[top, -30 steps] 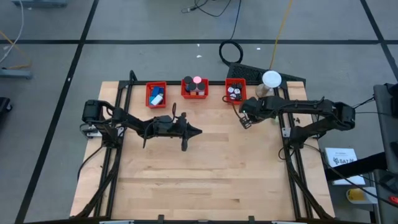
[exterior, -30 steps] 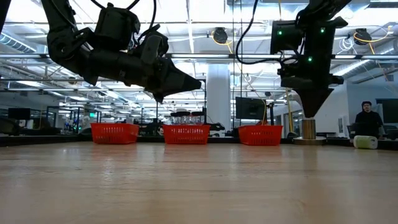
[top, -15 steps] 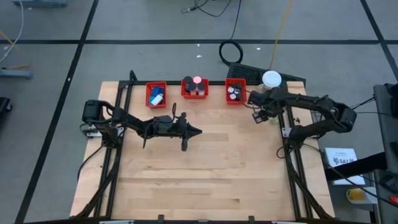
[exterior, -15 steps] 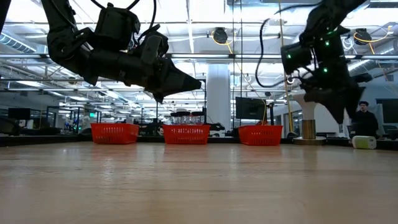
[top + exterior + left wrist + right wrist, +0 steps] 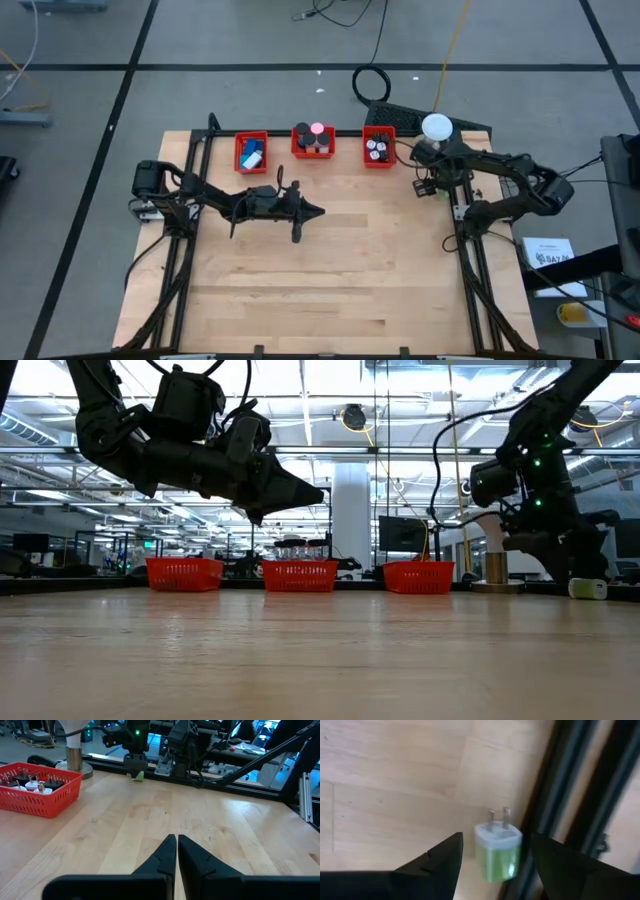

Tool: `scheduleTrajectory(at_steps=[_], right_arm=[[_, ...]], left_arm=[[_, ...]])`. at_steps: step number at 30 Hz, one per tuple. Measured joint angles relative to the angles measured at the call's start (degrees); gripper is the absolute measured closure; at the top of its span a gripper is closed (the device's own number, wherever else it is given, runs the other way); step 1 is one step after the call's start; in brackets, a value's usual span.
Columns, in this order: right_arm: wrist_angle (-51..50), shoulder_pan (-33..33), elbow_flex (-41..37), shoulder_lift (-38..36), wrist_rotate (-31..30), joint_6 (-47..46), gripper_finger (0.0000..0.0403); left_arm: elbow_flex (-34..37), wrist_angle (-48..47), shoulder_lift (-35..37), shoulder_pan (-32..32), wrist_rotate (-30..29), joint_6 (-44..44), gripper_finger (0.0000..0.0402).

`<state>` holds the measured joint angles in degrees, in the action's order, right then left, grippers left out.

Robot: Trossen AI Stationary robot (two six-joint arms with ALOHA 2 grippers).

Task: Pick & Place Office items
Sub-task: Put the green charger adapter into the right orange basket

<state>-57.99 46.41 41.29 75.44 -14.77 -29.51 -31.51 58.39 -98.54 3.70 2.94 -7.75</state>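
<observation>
A small green and white plug adapter (image 5: 497, 850) rests on the wood right beside the black frame rail (image 5: 570, 795) at the table's far right; in the left wrist view the adapter (image 5: 138, 776) shows as a green bit. My right gripper (image 5: 425, 185) hangs over it, pointing steeply down and open. Its fingers (image 5: 445, 862) stand on either side of the adapter without touching it. My left gripper (image 5: 318, 211) is shut and holds nothing, level above the table's middle. Other office items lie in three red bins (image 5: 251, 153) along the far edge.
The middle bin (image 5: 312, 142) holds small bottles with dark and pink tops, and the right bin (image 5: 378, 147) holds black and white plug adapters. A white dome lamp (image 5: 436, 127) stands behind my right gripper. Bare wood (image 5: 330, 280) stretches across the near half. Black frame rails run along both sides.
My right gripper has swung from beside the right bin toward the table's right edge and gone down over the green adapter, tipping more steeply downward and rolling a little. Its fingers have opened on the way.
</observation>
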Motion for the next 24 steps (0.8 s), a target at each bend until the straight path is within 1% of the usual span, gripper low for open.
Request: scheduleTrajectory(at_steps=[3,10,13,16,17,21,24], right_arm=[[2.1,1.35,-1.69,0.0,1.4,1.12,0.0187],[4.42,2.36,-4.32,-0.02,1.6,1.91,0.0208],[4.82,2.3,-4.38,-0.02,1.66,2.24,0.0234],[5.46,2.19,-4.38,-0.16,2.98,2.72,0.0267],[5.75,1.79,-4.39,-0.49,3.11,2.79,0.0274],[9.2,-2.09,-4.41,-3.12,3.13,2.28,0.0274],[14.03,-7.02,-4.41,-5.86,2.95,0.49,0.0274]], left_arm=[[0.0,0.0,0.0,0.02,0.0,0.0,0.0385],[-0.02,0.0,0.0,0.01,0.0,0.0,0.0385],[-0.02,0.0,0.0,0.02,0.0,0.0,0.0385],[-0.04,0.0,0.0,0.02,0.0,0.0,0.0385],[-0.04,0.0,0.0,0.0,0.0,0.0,0.0385],[-0.04,0.0,0.0,0.01,0.0,0.0,0.0385],[-0.04,0.0,0.0,0.01,0.0,0.0,0.0385]])
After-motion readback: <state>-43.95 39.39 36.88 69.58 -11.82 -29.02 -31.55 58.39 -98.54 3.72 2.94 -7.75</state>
